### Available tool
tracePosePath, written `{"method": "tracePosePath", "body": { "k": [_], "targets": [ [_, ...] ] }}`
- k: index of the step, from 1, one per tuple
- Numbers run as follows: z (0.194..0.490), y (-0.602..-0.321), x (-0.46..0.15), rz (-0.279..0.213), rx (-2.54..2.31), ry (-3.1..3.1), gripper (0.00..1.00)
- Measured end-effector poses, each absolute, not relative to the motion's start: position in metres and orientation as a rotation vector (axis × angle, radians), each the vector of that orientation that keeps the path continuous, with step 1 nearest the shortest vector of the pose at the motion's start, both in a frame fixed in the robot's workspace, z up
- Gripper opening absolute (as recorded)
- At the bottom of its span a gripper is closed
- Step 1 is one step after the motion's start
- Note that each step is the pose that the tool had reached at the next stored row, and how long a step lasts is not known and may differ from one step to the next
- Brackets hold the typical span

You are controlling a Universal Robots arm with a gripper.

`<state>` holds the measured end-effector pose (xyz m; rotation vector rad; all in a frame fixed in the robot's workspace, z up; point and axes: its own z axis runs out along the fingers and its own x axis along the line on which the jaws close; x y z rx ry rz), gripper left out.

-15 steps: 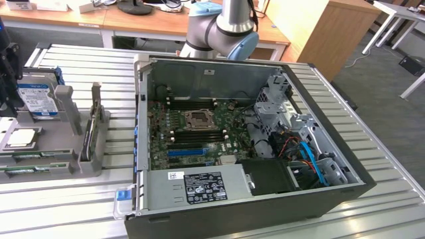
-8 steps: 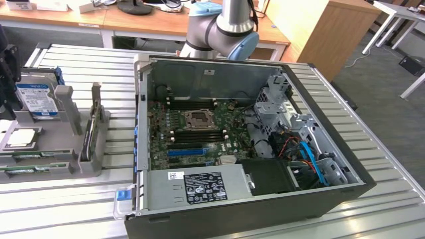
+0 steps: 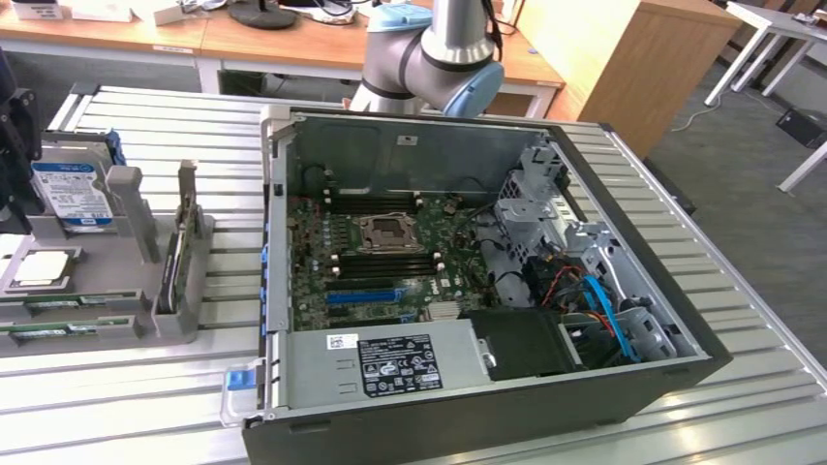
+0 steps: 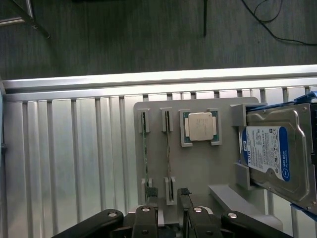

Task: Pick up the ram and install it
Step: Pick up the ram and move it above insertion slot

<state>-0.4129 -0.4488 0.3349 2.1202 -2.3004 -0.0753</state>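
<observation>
**The ram (image 4: pixel 167 148) is not yet picked up: spread fingers (image 4: pixel 185 199) are held over its holder.**

From the exterior view's left, the grey holder (image 3: pixel 123 291) is seen on the slatted desk (image 3: pixel 130 407), with the blue-labelled hard drive (image 3: pixel 72 194), the processor chip (image 3: pixel 39 266) and the green memory sticks in it. Further right the open computer case (image 3: pixel 672 339) is placed, and the long slots beside the processor socket (image 3: pixel 385 232) on its motherboard (image 3: pixel 323 276) look empty, so both the lifting and the installing are judged as left to do. The robot arm (image 3: pixel 433 58) is seen behind the case. By the wrist view the fingers are added: they are apart, and the ram, seated edge-up next to the processor chip, lies in line between them, with a second ram stick (image 4: pixel 143 144) just beside. Whether the ram is touched cannot be told.
</observation>
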Motion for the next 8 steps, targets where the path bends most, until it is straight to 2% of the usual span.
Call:
{"method": "tracePosePath", "body": {
  "k": [8],
  "targets": [
    [0.3262, -0.4488, -0.4128, -0.075, 2.120, -2.300, 0.30]
  ]
}}
